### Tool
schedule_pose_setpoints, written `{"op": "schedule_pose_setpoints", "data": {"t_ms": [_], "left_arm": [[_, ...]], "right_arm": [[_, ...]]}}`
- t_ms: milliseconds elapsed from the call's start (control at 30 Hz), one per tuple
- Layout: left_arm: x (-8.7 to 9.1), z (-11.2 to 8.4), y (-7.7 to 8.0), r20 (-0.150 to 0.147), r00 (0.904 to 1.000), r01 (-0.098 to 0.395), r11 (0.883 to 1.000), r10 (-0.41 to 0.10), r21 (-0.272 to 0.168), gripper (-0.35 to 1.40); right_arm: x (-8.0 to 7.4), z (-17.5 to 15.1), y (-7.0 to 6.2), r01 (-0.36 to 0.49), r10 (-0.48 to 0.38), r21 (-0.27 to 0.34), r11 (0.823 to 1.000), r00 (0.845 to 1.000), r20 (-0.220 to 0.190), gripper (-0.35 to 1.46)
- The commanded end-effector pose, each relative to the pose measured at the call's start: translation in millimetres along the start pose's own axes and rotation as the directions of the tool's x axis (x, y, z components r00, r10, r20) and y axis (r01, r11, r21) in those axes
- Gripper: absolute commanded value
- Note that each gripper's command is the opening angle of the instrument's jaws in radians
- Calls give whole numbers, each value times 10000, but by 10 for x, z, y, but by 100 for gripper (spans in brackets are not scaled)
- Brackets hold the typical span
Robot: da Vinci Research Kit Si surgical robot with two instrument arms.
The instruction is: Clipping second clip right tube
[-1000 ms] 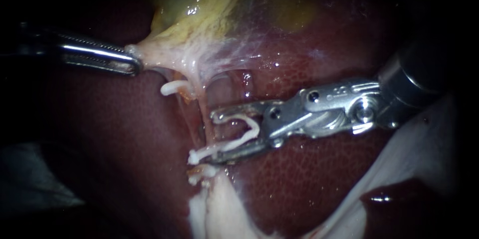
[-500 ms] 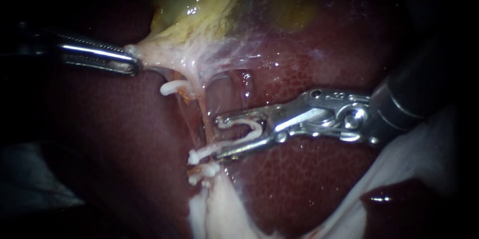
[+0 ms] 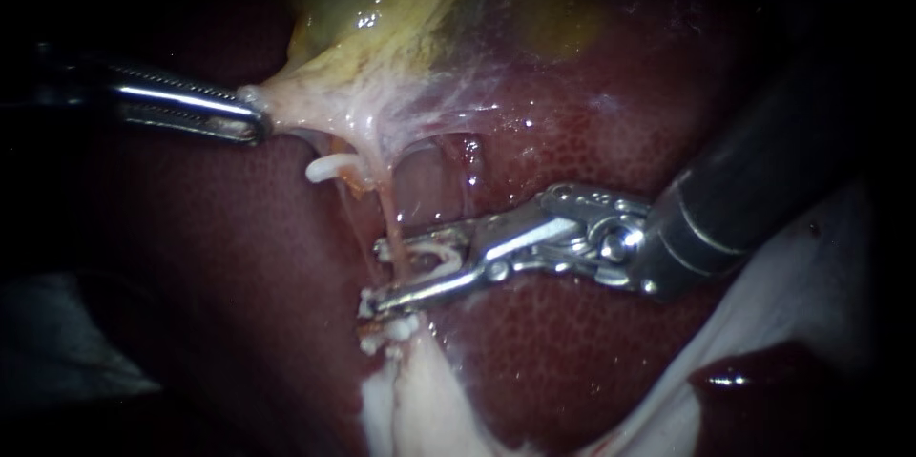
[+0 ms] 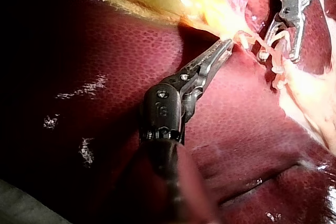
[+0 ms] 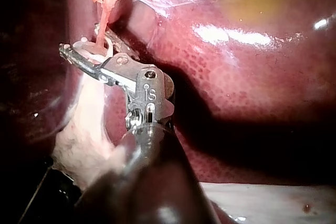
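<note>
Pink, soft tube (image 3: 386, 214) tears easily: right instrument's (image 3: 375, 276) open jaws hold an open clip (image 3: 434, 261) around its lower part; left instrument's (image 3: 260, 123) jaws grip gallbladder (image 3: 382, 28).

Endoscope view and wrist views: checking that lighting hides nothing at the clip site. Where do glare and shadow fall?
Endoscope view: the left instrument fades into dark edges; glints sit on the gallbladder; the clip in the right instrument is lit. Left wrist view: glare streaks on the liver. Right wrist view: that instrument shadows the liver broadly.
</note>
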Motion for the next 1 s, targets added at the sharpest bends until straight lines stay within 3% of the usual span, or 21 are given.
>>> {"op": "schedule_pose_setpoints", "data": {"t_ms": [33, 500, 800, 1000], "left_arm": [[0, 0, 0, -1, 10000, 1, 10000, -1, 4, -35], [0, 1, 0, -2, 10000, 2, 10000, -2, 6, -35], [0, 1, -1, -2, 10000, -1, 10000, 1, 8, -35], [0, 1, -1, -2, 10000, -1, 10000, 1, 8, -35]], "right_arm": [[1, 2, 0, -23, 23, 121, 9999, 10000, 35, 50], [5, 32, -8, -26, 34, 375, 9993, 9997, -231, 50], [25, 27, -35, -122, 154, 651, 9978, 9987, -483, 50], [25, 18, -42, -316, 350, 715, 9969, 9983, -462, 42]]}}
